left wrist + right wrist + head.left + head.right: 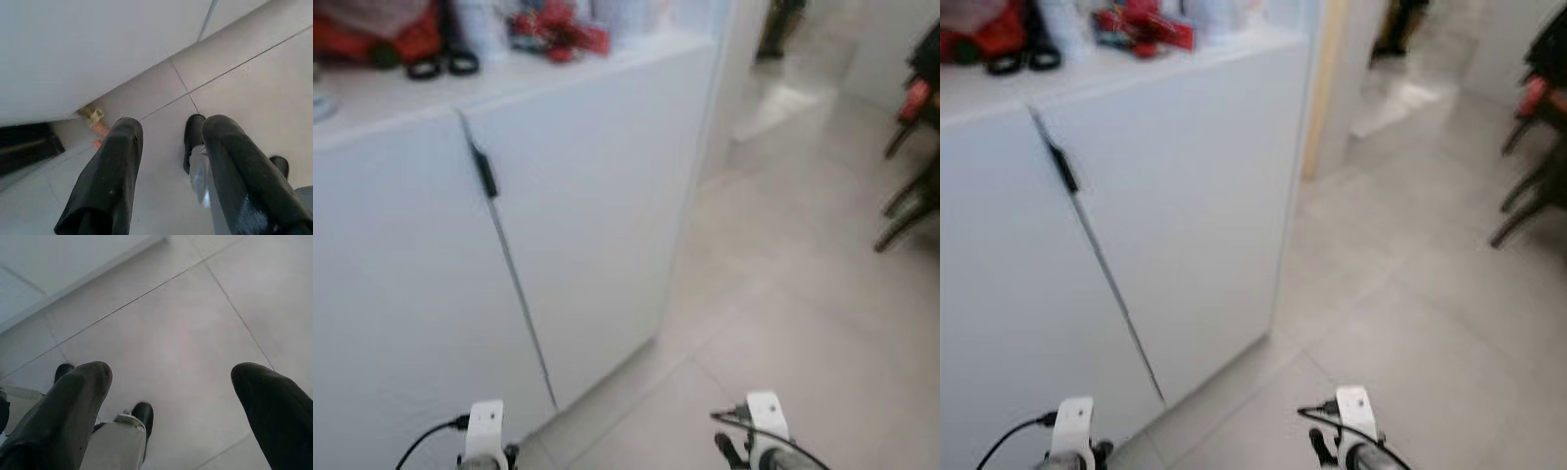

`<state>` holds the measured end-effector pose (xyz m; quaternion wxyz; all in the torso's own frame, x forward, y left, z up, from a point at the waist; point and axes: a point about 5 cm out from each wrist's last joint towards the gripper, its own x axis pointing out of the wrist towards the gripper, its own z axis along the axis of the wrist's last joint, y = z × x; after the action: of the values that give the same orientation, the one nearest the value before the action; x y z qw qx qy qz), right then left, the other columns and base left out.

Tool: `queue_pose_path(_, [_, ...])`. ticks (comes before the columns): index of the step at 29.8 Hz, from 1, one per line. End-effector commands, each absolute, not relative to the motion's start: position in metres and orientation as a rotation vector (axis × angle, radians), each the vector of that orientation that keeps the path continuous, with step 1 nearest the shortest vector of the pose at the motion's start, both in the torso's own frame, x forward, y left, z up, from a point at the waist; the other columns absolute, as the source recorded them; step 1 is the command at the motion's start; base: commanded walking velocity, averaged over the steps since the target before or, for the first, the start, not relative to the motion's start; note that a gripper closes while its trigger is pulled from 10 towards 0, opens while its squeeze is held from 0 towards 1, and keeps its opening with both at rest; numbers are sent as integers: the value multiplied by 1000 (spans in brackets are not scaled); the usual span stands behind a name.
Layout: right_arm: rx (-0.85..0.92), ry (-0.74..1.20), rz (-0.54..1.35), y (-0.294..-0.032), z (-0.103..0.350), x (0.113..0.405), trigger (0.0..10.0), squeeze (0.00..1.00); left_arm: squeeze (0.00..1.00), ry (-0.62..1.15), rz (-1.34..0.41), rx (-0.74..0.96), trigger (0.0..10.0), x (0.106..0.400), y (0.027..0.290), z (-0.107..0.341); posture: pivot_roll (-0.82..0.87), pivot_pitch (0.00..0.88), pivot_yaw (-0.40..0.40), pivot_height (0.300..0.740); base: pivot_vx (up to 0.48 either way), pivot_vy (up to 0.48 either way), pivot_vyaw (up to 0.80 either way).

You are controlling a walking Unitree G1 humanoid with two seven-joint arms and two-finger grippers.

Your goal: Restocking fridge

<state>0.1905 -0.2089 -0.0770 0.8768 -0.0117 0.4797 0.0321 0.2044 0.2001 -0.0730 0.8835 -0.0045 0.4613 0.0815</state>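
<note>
Your jaws are spread and empty on both arms. Left wrist view: left gripper hangs over the tiled floor. Right wrist view: right gripper likewise. Head view: white cabinet ahead-left, red clutter on top; can't tell where the fridge is.

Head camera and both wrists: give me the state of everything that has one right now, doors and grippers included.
White cabinet doors: shut, a thin seam between them with a black handle.
Left gripper: open, empty, hanging above the tiled floor.
Right gripper: open wide, empty, over the floor.
Red items on the cabinet top: too blurred to tell.
</note>
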Motion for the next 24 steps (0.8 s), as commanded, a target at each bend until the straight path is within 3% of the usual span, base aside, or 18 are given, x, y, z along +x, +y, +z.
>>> queue_pose_path(1, [-39, 1011, 75, -211, -78, 188, 10000, 0, 0, 977, 173, -10, 10000, 201, 201, -75, -135, 0, -34, 740, 0, 0, 800])
queue_pose_path(24, [-81, 1015, 110, -211, -75, 192, 10000, 0, 0, 974, 176, -12, 10000, 204, 201, -73, -140, 20, -37, 740, 0, 0, 800])
